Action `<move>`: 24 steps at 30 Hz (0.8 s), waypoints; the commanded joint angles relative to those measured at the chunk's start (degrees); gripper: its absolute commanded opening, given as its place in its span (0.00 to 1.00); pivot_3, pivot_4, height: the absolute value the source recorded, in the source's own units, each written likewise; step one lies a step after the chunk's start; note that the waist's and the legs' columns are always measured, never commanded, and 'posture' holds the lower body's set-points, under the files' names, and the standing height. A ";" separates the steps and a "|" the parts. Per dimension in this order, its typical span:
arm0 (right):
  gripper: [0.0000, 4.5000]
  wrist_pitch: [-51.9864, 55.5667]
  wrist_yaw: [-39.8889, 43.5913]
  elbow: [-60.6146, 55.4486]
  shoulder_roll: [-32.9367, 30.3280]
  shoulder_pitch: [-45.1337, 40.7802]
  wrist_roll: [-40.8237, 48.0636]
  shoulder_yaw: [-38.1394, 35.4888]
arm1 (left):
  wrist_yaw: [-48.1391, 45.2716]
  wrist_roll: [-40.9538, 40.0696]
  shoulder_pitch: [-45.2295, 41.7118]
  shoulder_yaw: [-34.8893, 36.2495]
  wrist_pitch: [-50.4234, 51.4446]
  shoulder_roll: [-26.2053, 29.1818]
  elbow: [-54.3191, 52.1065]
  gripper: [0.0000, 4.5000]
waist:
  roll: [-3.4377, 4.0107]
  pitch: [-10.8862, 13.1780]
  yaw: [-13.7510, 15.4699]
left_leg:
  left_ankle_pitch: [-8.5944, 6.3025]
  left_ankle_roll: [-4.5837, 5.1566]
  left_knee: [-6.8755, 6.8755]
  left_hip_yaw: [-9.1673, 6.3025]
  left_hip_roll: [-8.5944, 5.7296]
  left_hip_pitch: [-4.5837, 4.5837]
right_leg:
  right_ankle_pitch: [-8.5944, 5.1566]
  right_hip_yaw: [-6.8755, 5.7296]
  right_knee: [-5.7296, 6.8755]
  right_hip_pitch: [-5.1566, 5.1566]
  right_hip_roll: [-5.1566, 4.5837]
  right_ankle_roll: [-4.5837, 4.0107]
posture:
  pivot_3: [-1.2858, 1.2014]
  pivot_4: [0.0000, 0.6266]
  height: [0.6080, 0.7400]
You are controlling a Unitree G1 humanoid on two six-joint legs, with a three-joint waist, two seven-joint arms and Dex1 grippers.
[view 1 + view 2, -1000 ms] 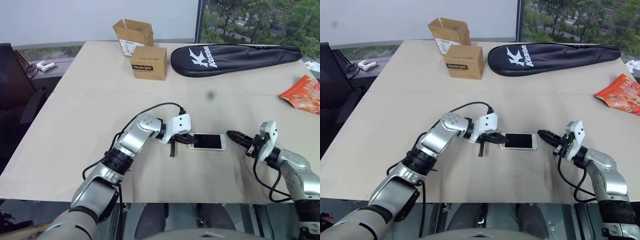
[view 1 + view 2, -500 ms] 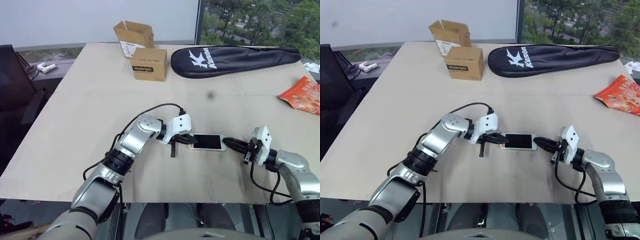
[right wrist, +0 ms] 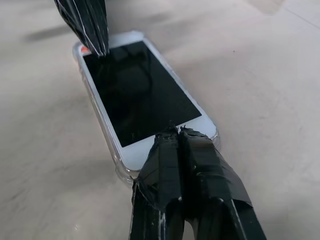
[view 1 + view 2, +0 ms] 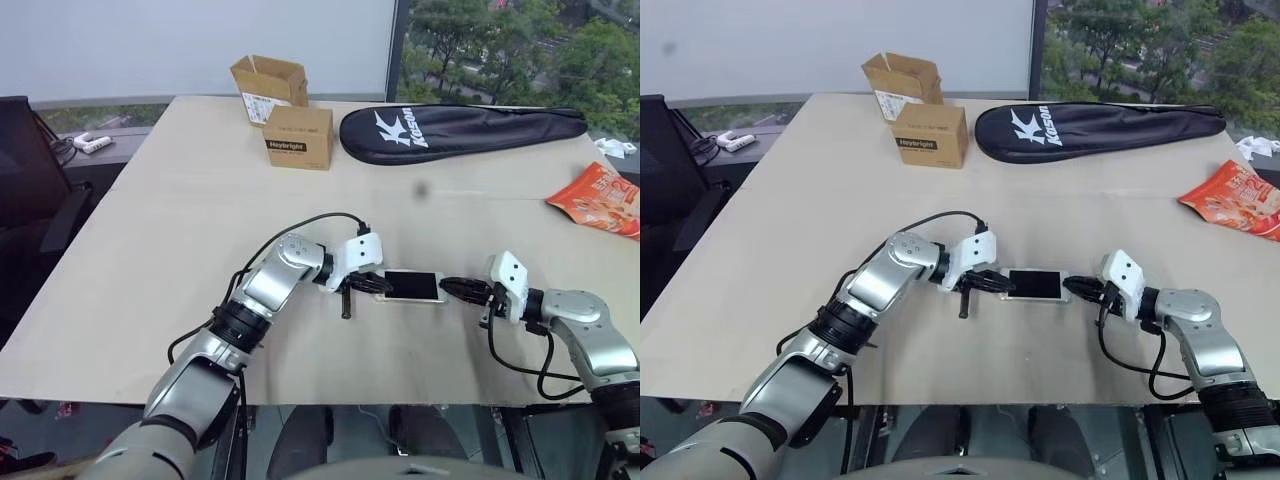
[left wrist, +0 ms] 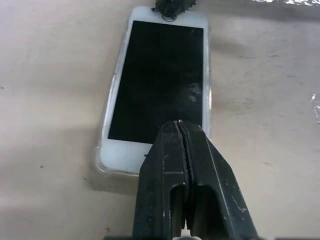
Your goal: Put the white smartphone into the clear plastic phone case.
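The white smartphone (image 4: 412, 286) lies screen up on the table, between my two grippers. The clear plastic phone case (image 3: 98, 131) shows as a faint glossy rim around the phone's edges (image 5: 103, 150). My left gripper (image 5: 179, 125) is shut and its tips rest on the phone's left end. My right gripper (image 3: 173, 132) is shut too, with its tips on the phone's right end. In the head views the left gripper (image 4: 375, 285) and the right gripper (image 4: 447, 286) meet the phone from opposite sides.
Two cardboard boxes (image 4: 297, 137) stand at the back of the table, next to a black racket bag (image 4: 460, 127). An orange-red snack packet (image 4: 600, 197) lies at the far right. The table's front edge (image 4: 330, 395) runs close below the arms.
My right gripper has moved left and down to the phone's right end, and its wrist has rolled. The left gripper has stayed on the phone. The camera has shifted slightly.
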 commanded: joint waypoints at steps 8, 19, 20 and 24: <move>0.02 5.08 0.45 5.97 -2.57 2.40 -6.86 7.43 | 0.40 0.56 0.43 -0.31 0.42 -0.33 0.19 0.00 | -0.23 -0.35 0.17 | 0.00 0.00 -0.03 -0.18 0.01 -0.01 | 0.00 -0.05 -0.08 0.05 -0.22 -0.02 | 0.52 0.24 1.00; 0.02 2.51 1.16 1.59 2.47 3.19 6.00 -3.14 | 1.69 -0.24 0.29 1.22 -1.03 -1.14 0.54 0.00 | 0.05 -0.15 0.00 | 0.00 0.00 -0.12 -0.19 0.04 -0.10 | -0.01 -0.06 -0.20 0.00 -0.25 -0.02 | 0.52 0.24 1.00; 0.02 3.31 1.20 0.13 2.91 3.36 8.28 -4.95 | 2.16 -1.25 0.29 2.51 -1.30 -1.55 0.05 0.00 | 0.16 0.00 0.05 | 0.00 0.00 -0.16 -0.19 0.04 -0.16 | 0.00 -0.06 -0.22 -0.06 -0.25 -0.02 | 0.52 0.24 1.00; 0.02 6.15 1.15 -5.08 2.26 4.19 12.68 -8.66 | 3.22 -5.58 0.66 7.59 -1.88 -2.50 -2.92 0.00 | 0.77 0.56 -0.03 | 0.01 0.01 -0.14 -0.07 -0.08 -1.03 | 0.17 0.04 -0.10 -0.97 -0.21 -0.23 | 0.52 0.24 1.00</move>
